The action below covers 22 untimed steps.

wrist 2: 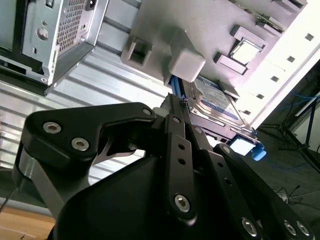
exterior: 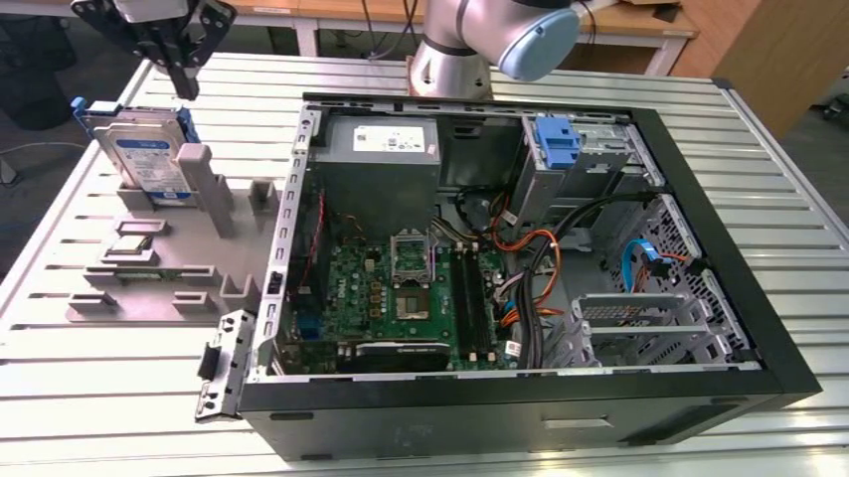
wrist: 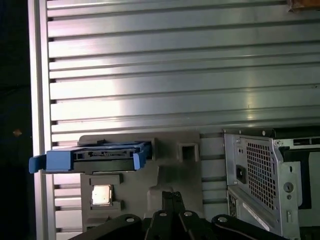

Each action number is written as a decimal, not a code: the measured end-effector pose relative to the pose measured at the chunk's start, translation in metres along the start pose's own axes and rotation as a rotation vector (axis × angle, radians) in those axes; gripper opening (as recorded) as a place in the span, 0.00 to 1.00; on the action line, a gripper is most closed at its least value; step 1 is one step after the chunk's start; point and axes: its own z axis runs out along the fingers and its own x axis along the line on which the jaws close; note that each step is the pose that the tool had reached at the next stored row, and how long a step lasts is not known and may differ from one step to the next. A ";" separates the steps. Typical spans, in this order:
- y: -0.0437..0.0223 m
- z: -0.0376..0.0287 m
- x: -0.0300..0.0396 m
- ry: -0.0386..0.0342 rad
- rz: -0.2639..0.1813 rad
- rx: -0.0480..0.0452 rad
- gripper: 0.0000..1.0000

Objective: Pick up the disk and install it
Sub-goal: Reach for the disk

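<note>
Silver and blue-edged, one disk (exterior: 139, 159) stands upright in one grey holder (exterior: 199, 253) near the table's (exterior: 80, 397) edge on the exterior view's left. My one pincer (exterior: 186, 85) hangs just above it, clenched on nothing. In the second wrist view my two fingertips (wrist 2: 175, 107) meet near the disk (wrist 2: 215, 100). In the first wrist view the disk (wrist: 90, 157) sits apart from my pincer (wrist: 172, 196).

Disk (exterior: 139, 159) stands in holder (exterior: 199, 253), exterior view's left of case (exterior: 504, 397).

You see your gripper (wrist 2: 176, 102) with its fingers (wrist 2: 183, 145) pressed together. At its one o'clock the disk (wrist 2: 216, 102) sits on the grey holder (wrist 2: 165, 30). The computer box (wrist 2: 55, 35) is at ten o'clock.
</note>
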 end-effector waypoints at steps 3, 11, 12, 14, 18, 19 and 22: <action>0.0027 0.0010 0.0078 0.0000 0.000 0.0000 0.10; 0.0084 0.0045 0.0313 0.0000 0.000 0.0000 0.10; 0.0090 0.0050 0.0341 0.0000 0.000 0.0000 0.10; 0.0100 0.0057 0.0391 0.0000 0.000 0.0000 0.10; 0.0115 0.0075 0.0484 0.0000 0.000 0.0000 0.10; 0.0118 0.0081 0.0506 0.0000 0.000 0.0000 0.10; 0.0124 0.0103 0.0564 0.0000 0.000 0.0000 0.10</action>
